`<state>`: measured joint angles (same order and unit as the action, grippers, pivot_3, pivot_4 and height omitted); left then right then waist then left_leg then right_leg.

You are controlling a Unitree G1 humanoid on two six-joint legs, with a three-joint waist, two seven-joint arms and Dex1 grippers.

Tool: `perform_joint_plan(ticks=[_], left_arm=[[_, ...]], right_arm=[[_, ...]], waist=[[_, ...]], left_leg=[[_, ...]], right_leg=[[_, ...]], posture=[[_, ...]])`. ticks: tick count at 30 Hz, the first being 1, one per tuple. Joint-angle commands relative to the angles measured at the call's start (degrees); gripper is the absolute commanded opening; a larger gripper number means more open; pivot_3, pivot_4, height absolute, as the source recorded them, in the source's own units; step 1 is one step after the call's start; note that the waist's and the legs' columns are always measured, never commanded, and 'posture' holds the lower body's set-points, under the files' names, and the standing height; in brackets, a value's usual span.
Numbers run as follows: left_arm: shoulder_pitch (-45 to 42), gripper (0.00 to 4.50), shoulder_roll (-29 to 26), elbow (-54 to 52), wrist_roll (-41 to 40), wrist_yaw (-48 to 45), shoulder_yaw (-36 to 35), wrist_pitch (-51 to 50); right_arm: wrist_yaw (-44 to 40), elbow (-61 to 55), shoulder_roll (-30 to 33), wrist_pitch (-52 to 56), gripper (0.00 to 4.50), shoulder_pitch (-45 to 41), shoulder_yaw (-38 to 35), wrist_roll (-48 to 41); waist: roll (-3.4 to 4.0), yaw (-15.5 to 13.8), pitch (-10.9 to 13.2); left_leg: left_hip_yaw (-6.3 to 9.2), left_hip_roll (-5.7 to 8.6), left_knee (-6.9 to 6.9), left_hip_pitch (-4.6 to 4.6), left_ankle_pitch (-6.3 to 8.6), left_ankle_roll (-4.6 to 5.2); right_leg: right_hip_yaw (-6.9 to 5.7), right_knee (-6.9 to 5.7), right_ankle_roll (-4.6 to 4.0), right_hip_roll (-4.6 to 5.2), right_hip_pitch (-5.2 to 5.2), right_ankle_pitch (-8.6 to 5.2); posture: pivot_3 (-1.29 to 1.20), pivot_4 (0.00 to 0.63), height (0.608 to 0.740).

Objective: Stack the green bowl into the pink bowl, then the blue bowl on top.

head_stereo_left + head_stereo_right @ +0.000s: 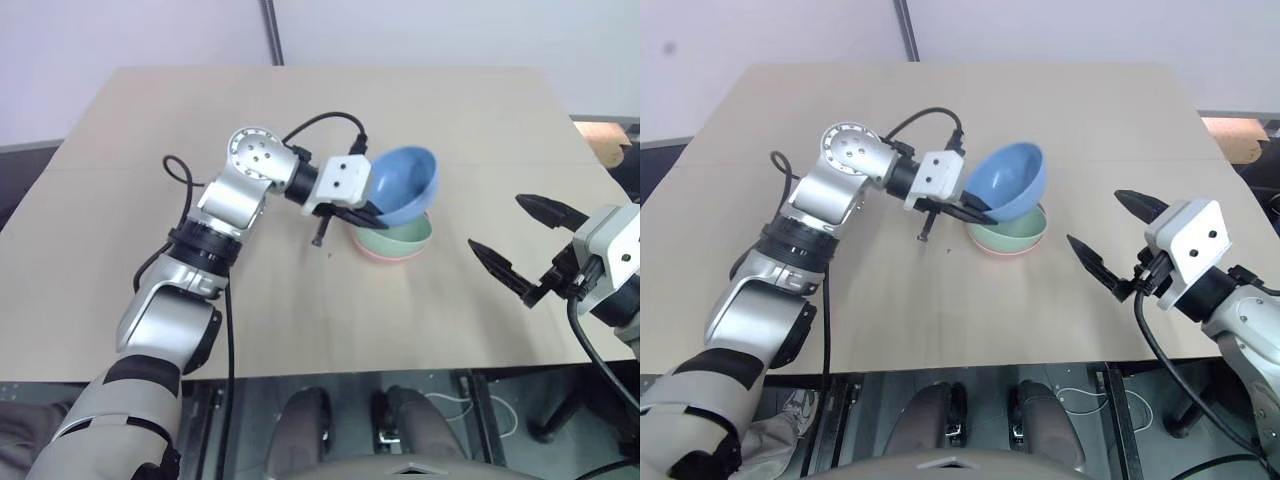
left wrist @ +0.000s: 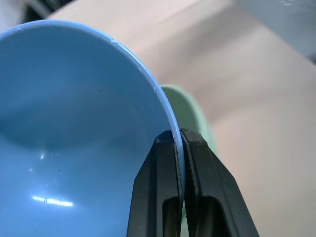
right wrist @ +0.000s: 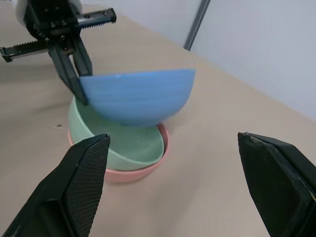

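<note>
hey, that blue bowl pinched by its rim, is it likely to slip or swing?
Probably stiff: the blue bowl keeps its shape, held tilted by the left gripper at one rim spot. Its smooth, glossy wall may slip or pivot. It looks light.

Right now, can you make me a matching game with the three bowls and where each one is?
Things:
1. blue bowl
2. green bowl
3. pink bowl
4. right gripper

States:
A. at the bottom, on the table
B. open, holding nothing
C. nested inside the pink one
D. tilted, pinched by its rim in the left gripper

Pairs: 1-D, 2-C, 3-A, 4-B
</note>
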<state>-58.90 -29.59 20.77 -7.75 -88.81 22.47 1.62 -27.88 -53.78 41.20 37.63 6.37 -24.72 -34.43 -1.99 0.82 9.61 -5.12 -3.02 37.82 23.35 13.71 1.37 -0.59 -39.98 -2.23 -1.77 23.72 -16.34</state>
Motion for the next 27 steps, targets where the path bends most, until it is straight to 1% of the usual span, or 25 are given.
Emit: perform_joint_plan(ticks=[1, 3, 5, 7, 8, 9, 10, 11, 12, 14, 16, 18, 19, 20, 21, 22, 24, 25, 27], left_arm=[[-1.48, 0.07, -2.57, -0.95, -4.60, -3.33, 1.23, 1.22], [-1.43, 0.71, -3.35, -1.53, -6.71, -3.69, 1.90, 0.72], [-1.33, 1.37, -2.97, -1.84, -7.26, -3.69, 1.04, 0.41], [-1.03, 2.52, -2.80, -2.47, -7.62, -3.69, -0.14, -0.60], [-0.84, 2.79, -2.69, -2.78, -7.55, -3.60, -0.83, -1.09], [-0.47, 3.24, -3.01, -3.53, -7.80, -2.93, -1.84, -2.37], [0.24, 3.83, -3.41, -4.66, -8.35, -0.86, -3.72, -4.06], [0.91, 4.21, -3.47, -5.67, -8.85, 1.42, -5.63, -5.56], [1.81, 4.45, -4.08, -7.19, -9.61, 3.22, -7.34, -8.00], [4.01, 4.45, -4.59, -10.17, -9.51, 7.95, -10.74, -8.72], [6.79, 4.45, -5.87, -13.61, -10.07, 12.13, -13.47, -13.97], [10.87, 4.45, -7.84, -17.57, -10.96, 15.55, -15.69, -20.36], [13.90, 4.45, -6.71, -19.63, -11.14, 19.37, -18.71, -17.62], [16.84, 4.45, -5.73, -21.60, -13.89, 21.65, -21.92, -18.53], [19.30, 4.45, -6.39, -23.29, -15.96, 22.43, -23.94, -21.34], [21.60, 4.45, -7.44, -25.36, -18.79, 22.77, -25.50, -26.20], [25.09, 4.45, -9.52, -29.03, -22.57, 22.69, -27.15, -32.48], [26.82, 4.45, -9.62, -30.38, -22.98, 24.47, -28.47, -33.00], [30.14, 4.45, -9.18, -32.00, -21.29, 30.17, -31.53, -31.71]], right_arm=[[1.42, -2.40, -0.13, -0.28, 4.50, 0.48, -2.83, -0.61], [1.80, -2.42, -0.18, -0.41, 4.50, 0.69, -2.80, -0.61], [2.15, -2.30, -0.26, -0.59, 4.50, 0.74, -2.52, -0.72], [2.02, -2.01, -0.02, -0.75, 4.50, 0.76, -2.03, -0.73], [1.93, -1.90, 0.08, -0.81, 4.50, 0.75, -1.85, -0.73], [1.95, -1.50, 0.00, -0.70, 4.50, 0.35, -1.48, -1.12], [1.75, -0.73, -0.12, -0.64, 4.50, -0.28, -0.73, -1.62], [1.67, -0.07, -0.24, -0.38, 4.50, -0.73, -0.13, -2.15], [1.75, 0.64, -0.53, -0.27, 4.50, -1.07, 0.62, -2.35], [0.93, 2.02, -1.60, -0.93, 4.50, -1.49, 1.76, -3.94], [-0.41, 3.93, -1.10, -1.01, 4.50, -1.55, 2.97, -3.69], [-3.45, 6.31, 0.42, -1.35, 4.50, -1.33, 4.21, -3.46], [-4.54, 7.76, 0.86, -2.04, 4.50, -1.36, 4.55, -2.89], [-5.51, 9.25, 0.88, -2.58, 4.50, -1.57, 4.67, -2.89], [-6.52, 11.12, 0.93, -3.17, 4.50, -1.76, 4.55, -2.77], [-7.82, 12.86, 1.31, -4.20, 4.50, -1.74, 4.66, -2.07], [-10.04, 15.23, 1.93, -5.74, 4.50, -1.39, 4.62, -1.21], [-10.78, 15.99, 2.07, -6.38, 4.50, -1.21, 4.49, -0.91], [-12.30, 17.95, 2.37, -8.73, 4.50, -0.83, 3.99, 0.55]], waist=[[0.00, 0.01, 0.00], [0.00, 0.00, 0.00], [0.00, -0.12, 0.00], [0.00, -0.18, 0.00], [0.00, -0.21, 0.00], [0.00, -0.20, 0.00], [0.00, -0.20, 0.00], [0.00, -0.16, 0.00], [0.00, -0.08, 0.00], [0.01, 0.08, -0.01], [0.04, 0.12, -0.01], [0.05, 0.03, -0.02], [0.05, -0.04, -0.02], [0.05, -0.06, -0.02], [0.05, -0.16, -0.05], [0.04, -0.16, -0.04], [0.04, -0.16, -0.04], [0.04, -0.18, -0.03], [0.06, -0.35, -0.05]], left_leg=[[0.01, 0.00, 0.00, 0.00, 0.00, 0.00], [0.02, -0.01, 0.03, 0.00, 0.00, 0.00], [0.06, -0.02, 0.12, 0.02, 0.00, 0.00], [0.15, -0.02, 0.28, 0.11, 0.01, 0.01], [0.20, -0.02, 0.35, 0.17, 0.01, 0.02], [0.29, -0.02, 0.49, 0.27, 0.01, 0.03], [0.31, -0.02, 0.51, 0.29, 0.02, 0.04], [0.31, -0.02, 0.53, 0.29, 0.02, 0.05], [0.31, -0.02, 0.55, 0.29, 0.02, 0.05], [0.31, -0.04, 0.55, 0.27, 0.02, 0.05], [0.32, -0.07, 0.53, 0.24, 0.01, 0.04], [0.30, -0.09, 0.52, 0.21, 0.01, 0.03], [0.31, -0.10, 0.52, 0.23, 0.01, 0.04], [0.31, -0.10, 0.53, 0.24, 0.01, 0.04], [0.31, -0.10, 0.54, 0.25, 0.01, 0.04], [0.29, -0.09, 0.55, 0.26, 0.03, 0.06], [0.32, -0.09, 0.57, 0.30, 0.03, 0.07], [0.32, -0.09, 0.57, 0.28, 0.03, 0.06], [0.36, -0.09, 0.56, 0.28, 0.03, 0.07]], right_leg=[[0.00, 0.00, 0.00, 0.00, 0.00, 0.00], [0.00, -0.01, 0.00, 0.00, 0.00, 0.00], [-0.03, -0.04, 0.00, 0.00, -0.01, 0.00], [-0.10, -0.06, 0.00, 0.00, -0.01, 0.00], [-0.14, -0.07, 0.00, 0.00, 0.00, 0.00], [-0.22, -0.07, 0.02, 0.00, 0.00, 0.01], [-0.23, -0.06, 0.06, 0.00, 0.00, 0.03], [-0.23, -0.07, 0.07, 0.00, 0.00, 0.04], [-0.23, -0.08, 0.08, 0.00, -0.01, 0.04], [-0.22, -0.11, 0.08, -0.01, -0.01, 0.05], [-0.22, -0.13, 0.08, -0.04, -0.01, 0.05], [-0.21, -0.15, 0.08, -0.05, -0.01, 0.05], [-0.22, -0.15, 0.08, -0.04, 0.00, 0.05], [-0.21, -0.15, 0.08, -0.04, 0.01, 0.05], [-0.22, -0.16, 0.08, -0.03, 0.00, 0.05], [-0.21, -0.10, 0.08, 0.01, -0.01, 0.05], [-0.23, -0.10, 0.08, 0.01, 0.00, 0.05], [-0.24, -0.11, 0.08, 0.01, 0.00, 0.05], [-0.27, -0.11, 0.08, 0.01, -0.01, 0.05]], posture=[[0.00, 0.150, 0.740], [0.00, 0.150, 0.740], [0.00, 0.150, 0.740], [0.00, 0.150, 0.740], [0.00, 0.150, 0.740], [0.00, 0.150, 0.740], [0.00, 0.150, 0.740], [0.00, 0.150, 0.740], [0.00, 0.150, 0.740], [0.00, 0.150, 0.740], [0.00, 0.150, 0.740], [0.00, 0.150, 0.740], [0.00, 0.150, 0.740], [0.00, 0.150, 0.740], [0.00, 0.150, 0.740], [0.00, 0.150, 0.740], [0.00, 0.150, 0.740], [0.00, 0.150, 0.740], [0.00, 0.150, 0.740]])
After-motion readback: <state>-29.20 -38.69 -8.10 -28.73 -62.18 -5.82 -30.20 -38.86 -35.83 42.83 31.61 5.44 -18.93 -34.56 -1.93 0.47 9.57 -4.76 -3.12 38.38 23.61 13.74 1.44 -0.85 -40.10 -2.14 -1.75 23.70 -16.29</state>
